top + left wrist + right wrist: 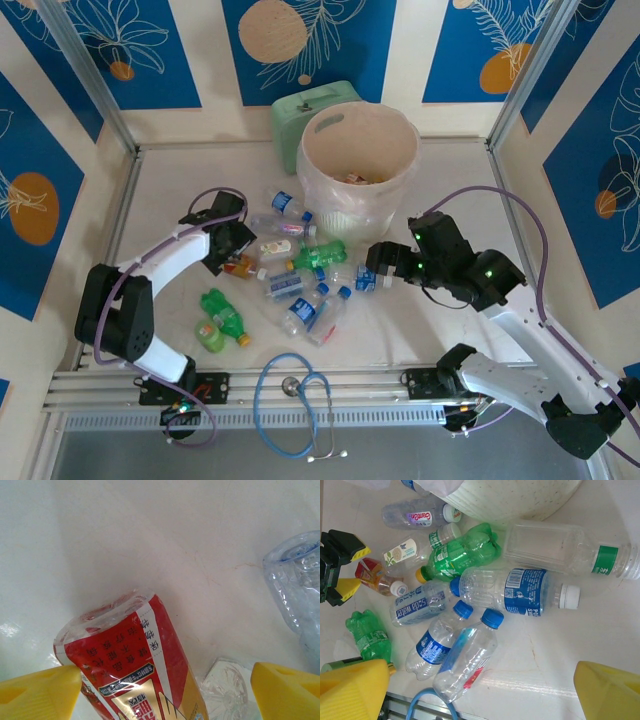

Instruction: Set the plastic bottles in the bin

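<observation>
Top external: bin [395, 190] stood upright at the far middle of the table [450, 340], with a mint-green box [300, 108] just behind its left side. Plastic bottles [300, 312] lay loose on the table in front of the bin, most of them between my two grippers. Two green ones lay apart at near left. A blue stethoscope [290, 400] lay at the near edge.

My left gripper [230, 248] sat low at the left end of the pile, over the red-labelled bottle [240, 267].

Left wrist: left gripper [162, 692] jaws stood apart, astride the red-labelled bottle [130, 665], which lay on its side on the table. One yellow fingertip [45, 690] was right at the label's edge; I could not tell whether it touched. The other fingertip stood clear of that bottle, beside the base of a clear bottle [225, 690]. Nothing was clamped.

My right gripper [372, 272] hung at the right end of the pile, near the bin's foot.

Right wrist: right gripper [480, 690] jaws were wide apart and held nothing. Below them lay two blue-capped bottles [437, 645] side by side. Further on lay a blue-labelled clear bottle [520, 592], a green bottle [462, 552] and a large square clear bottle [560, 547] close to the bin wall [520, 500].
</observation>
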You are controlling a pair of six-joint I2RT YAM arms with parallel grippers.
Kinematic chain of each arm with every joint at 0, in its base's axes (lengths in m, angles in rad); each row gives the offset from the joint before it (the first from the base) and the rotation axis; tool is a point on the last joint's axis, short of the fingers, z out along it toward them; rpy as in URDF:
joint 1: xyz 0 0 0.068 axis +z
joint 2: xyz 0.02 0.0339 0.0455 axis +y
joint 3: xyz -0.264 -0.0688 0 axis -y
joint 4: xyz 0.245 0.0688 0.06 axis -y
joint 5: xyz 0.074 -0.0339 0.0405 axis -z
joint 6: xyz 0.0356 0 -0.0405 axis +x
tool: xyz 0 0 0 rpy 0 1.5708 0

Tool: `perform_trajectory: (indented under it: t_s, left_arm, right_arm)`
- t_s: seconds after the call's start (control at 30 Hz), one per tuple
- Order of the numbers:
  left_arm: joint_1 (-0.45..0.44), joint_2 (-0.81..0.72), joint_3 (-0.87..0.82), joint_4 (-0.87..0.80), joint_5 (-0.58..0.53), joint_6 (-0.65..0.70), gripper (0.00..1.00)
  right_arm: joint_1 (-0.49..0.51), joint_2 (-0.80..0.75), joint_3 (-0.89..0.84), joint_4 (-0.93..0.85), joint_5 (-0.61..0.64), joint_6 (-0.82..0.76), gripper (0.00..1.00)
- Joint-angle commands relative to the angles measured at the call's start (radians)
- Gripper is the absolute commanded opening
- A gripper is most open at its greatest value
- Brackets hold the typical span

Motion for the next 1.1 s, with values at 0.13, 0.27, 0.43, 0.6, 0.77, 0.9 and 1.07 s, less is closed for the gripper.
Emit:
perform_trajectory:
  t_s: [0.13, 0.27, 0.43, 0.6, 0.77, 0.9, 1.07]
  left_arm:
    - [0.014, 0.004, 0.004, -0.079, -0.013, -0.003, 0.91]
    - [0.014, -0.039, 0.026, -0.106, -0.024, 0.012, 0.92]
    - [0.014, -0.067, 0.029, -0.116, -0.040, 0.025, 0.93]
    - [0.019, -0.012, 0.040, -0.108, -0.035, 0.031, 0.93]
    - [0.020, 0.049, 0.046, -0.092, -0.050, 0.045, 0.93]
    - [0.026, 0.095, 0.042, -0.067, -0.040, 0.059, 0.92]
    - [0.029, 0.121, 0.038, -0.020, -0.021, 0.059, 0.88]
  right_arm:
    - [0.006, -0.024, -0.002, -0.014, -0.002, 0.016, 0.95]
    - [0.006, -0.030, -0.008, -0.019, 0.000, 0.019, 0.95]
    - [0.006, -0.030, -0.002, -0.016, -0.002, 0.019, 0.95]
    - [0.009, -0.029, -0.001, -0.010, -0.008, 0.021, 0.95]
    - [0.012, -0.031, -0.001, -0.012, -0.008, 0.027, 0.95]
    - [0.015, -0.031, -0.005, -0.013, -0.006, 0.029, 0.95]
    - [0.019, -0.029, -0.008, -0.003, -0.012, 0.035, 0.95]
